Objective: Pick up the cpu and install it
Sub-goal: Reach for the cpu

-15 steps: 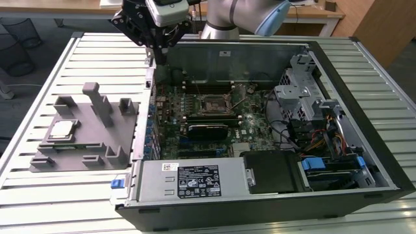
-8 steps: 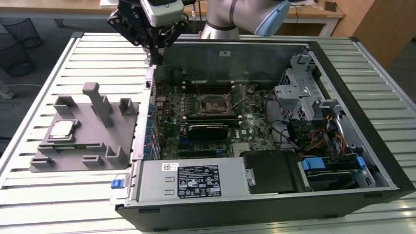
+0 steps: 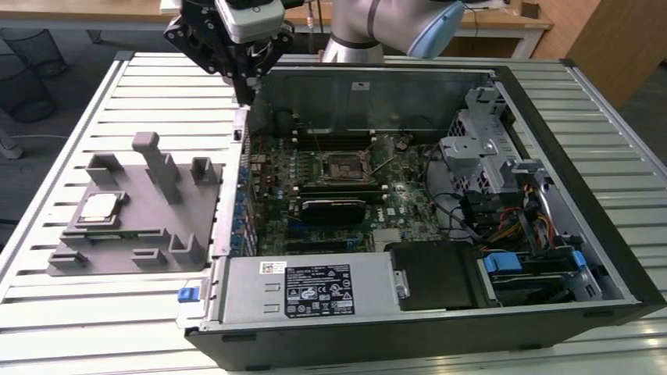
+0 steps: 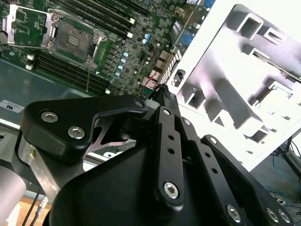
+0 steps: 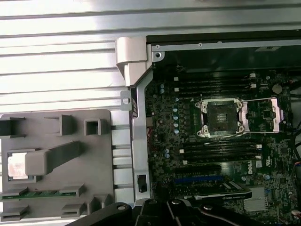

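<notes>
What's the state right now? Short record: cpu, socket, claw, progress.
cpu: lying flat in the grey holder, outside the case on the exterior view's left
socket: open, empty
claw: shut, holding nothing, above the case's edge, apart from the cpu
progress: cpu not yet picked up

Count on the table (image 3: 83, 320): one cpu (image 3: 99, 207), one memory stick (image 5: 47, 193), one grey holder (image 3: 146, 234), one open computer case (image 3: 417, 337), one motherboard socket (image 3: 344, 166).
</notes>
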Robot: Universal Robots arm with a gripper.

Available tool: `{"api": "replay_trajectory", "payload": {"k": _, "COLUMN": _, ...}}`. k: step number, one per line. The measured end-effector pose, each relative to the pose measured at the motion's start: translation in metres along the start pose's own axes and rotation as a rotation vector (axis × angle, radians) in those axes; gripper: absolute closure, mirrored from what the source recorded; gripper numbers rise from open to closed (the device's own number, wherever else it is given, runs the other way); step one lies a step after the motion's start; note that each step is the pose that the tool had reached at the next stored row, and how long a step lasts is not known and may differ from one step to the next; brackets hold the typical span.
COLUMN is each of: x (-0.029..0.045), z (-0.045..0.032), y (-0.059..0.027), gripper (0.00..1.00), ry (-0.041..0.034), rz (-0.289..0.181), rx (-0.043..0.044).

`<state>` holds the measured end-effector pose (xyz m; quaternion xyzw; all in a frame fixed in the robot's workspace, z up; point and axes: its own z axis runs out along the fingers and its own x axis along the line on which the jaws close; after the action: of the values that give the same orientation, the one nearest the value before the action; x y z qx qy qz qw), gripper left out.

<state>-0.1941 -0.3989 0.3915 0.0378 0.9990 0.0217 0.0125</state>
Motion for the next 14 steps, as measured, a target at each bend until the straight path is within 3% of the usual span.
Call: {"api": "replay_trajectory", "payload": {"k": 14, "x": 0.0153, "z": -0.0001, "y": -0.0012, "gripper": 0.89, "ry": 0.0000, "rz": 0.000, "rx": 0.0001}}
